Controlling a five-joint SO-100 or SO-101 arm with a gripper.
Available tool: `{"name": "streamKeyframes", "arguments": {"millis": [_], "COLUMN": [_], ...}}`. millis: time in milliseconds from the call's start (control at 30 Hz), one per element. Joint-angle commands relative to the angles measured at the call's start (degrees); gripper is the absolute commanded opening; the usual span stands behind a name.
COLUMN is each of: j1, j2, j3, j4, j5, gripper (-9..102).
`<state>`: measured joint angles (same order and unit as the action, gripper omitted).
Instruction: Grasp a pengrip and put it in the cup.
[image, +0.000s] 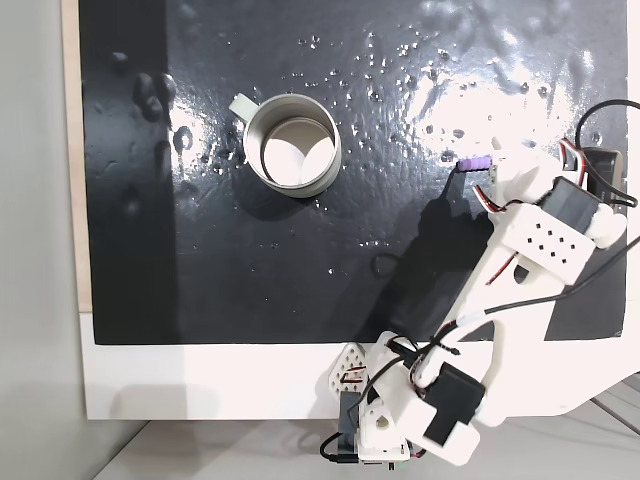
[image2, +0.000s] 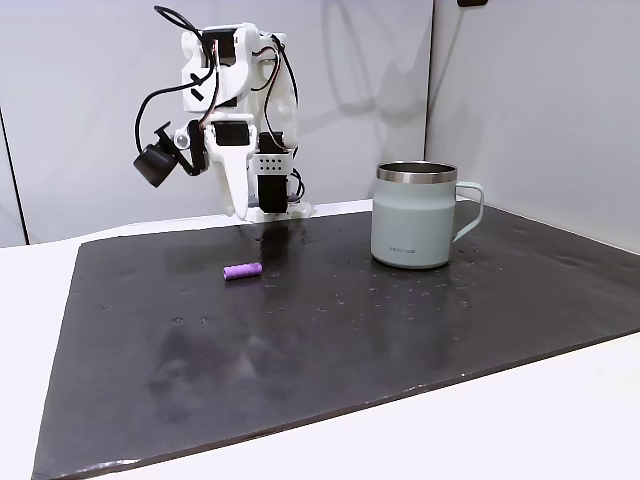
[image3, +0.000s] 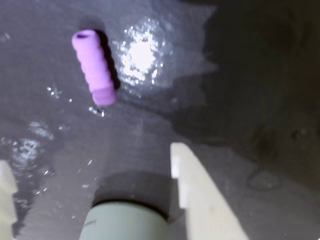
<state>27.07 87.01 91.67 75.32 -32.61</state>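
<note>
Pengrip (image3: 93, 67) flat on black mat (image2: 400, 330), cup (image2: 415, 215) upright, well apart

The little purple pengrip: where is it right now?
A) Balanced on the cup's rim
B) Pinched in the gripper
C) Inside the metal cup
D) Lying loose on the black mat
D. The pengrip lies flat on the black mat, well apart from the cup; in the wrist view it sits on the mat ahead of the open gripper, touched by neither finger.
</note>
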Motion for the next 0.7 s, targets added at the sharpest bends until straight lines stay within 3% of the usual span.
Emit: {"name": "streamKeyframes", "arguments": {"millis": [0,467,667], "j1": [0.26,-0.70,-0.97], "j2": [-1.93,-19.42,-23.29], "j3": [-0.53,-13.10,-15.38], "j4": [-3.69,-2.46,-2.11], "j5": [-1.76,-0.97,-0.62], "gripper": [31,27,17]}}
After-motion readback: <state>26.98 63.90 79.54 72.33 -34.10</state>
